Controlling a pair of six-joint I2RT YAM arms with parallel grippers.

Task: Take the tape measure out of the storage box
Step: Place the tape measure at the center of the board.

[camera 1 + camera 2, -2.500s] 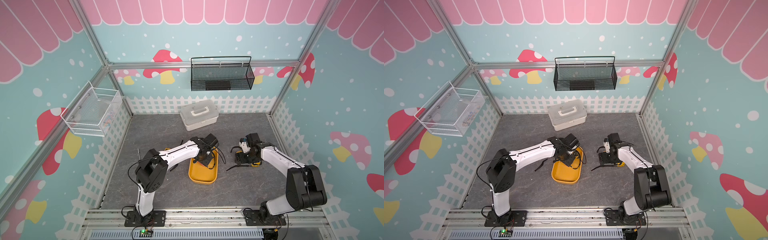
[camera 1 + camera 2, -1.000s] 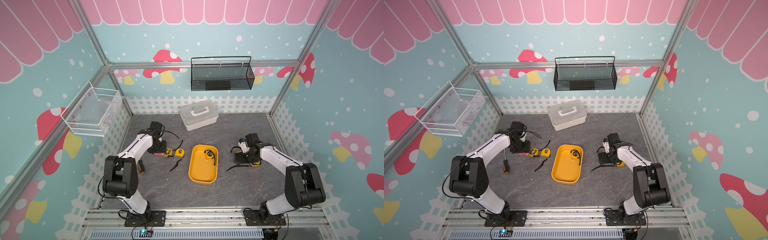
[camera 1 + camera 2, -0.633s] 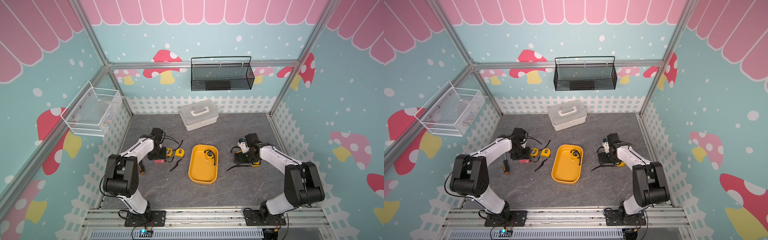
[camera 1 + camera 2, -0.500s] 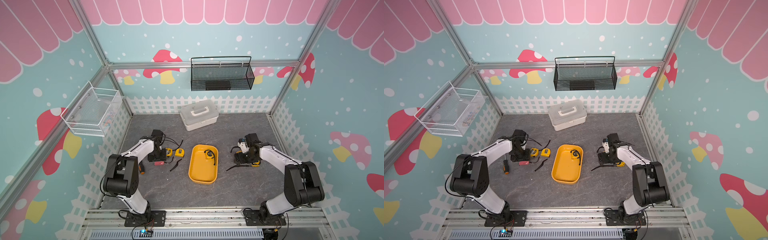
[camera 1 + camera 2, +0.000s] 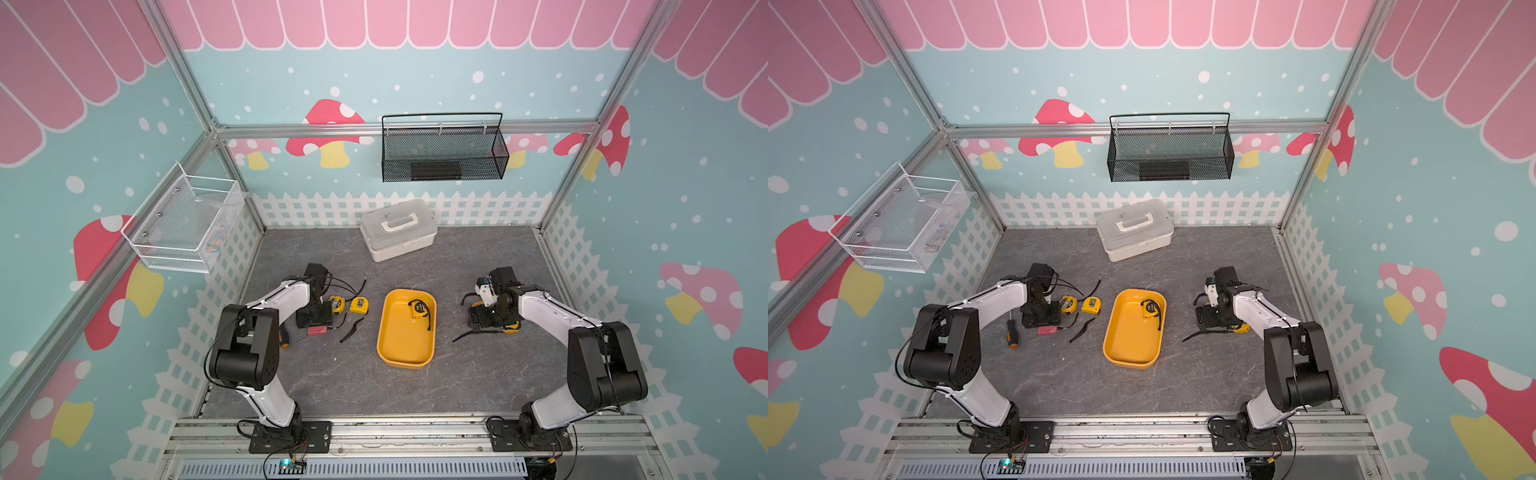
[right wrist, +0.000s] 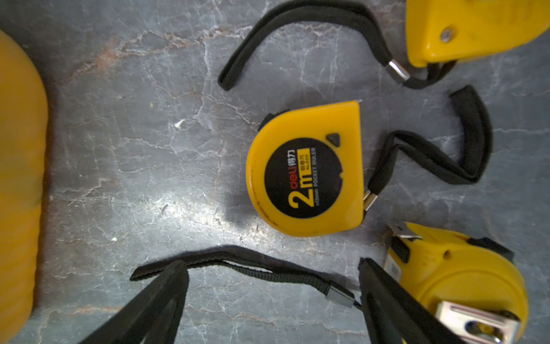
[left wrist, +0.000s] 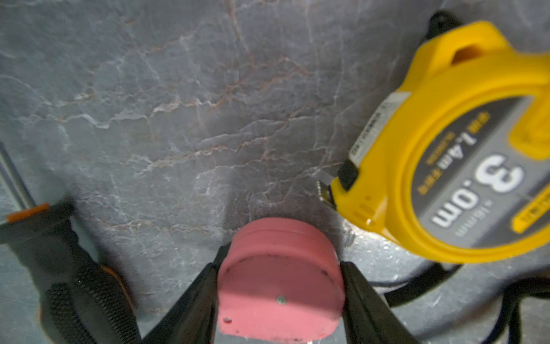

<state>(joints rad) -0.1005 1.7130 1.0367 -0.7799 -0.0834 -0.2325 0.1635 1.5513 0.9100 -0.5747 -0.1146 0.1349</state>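
The storage box (image 5: 405, 353) (image 5: 1131, 355) is an orange-yellow tub at mid-table. One yellow tape measure (image 5: 417, 309) (image 5: 1150, 308) lies at its far end. My left gripper (image 5: 318, 324) (image 5: 1044, 322) (image 7: 279, 268) is to the left of the box, low over the table. Its jaws press both sides of a pink-red tape measure (image 7: 279, 280) (image 5: 318, 331). My right gripper (image 5: 482, 318) (image 5: 1210, 318) (image 6: 272, 265) stands open to the right of the box, straddling a black strap (image 6: 253, 268).
Two yellow tape measures (image 5: 336, 303) (image 5: 359, 305) and a screwdriver (image 5: 1012, 334) (image 7: 59, 268) lie by the left gripper. Three more yellow tape measures (image 6: 306, 169) (image 6: 455, 283) (image 6: 470, 26) sit under the right one. A white lidded case (image 5: 398, 228) stands at the back.
My left arm carried the pink-red tape measure from the box to the left side, then lowered it beside the screwdriver. The right arm has not moved.
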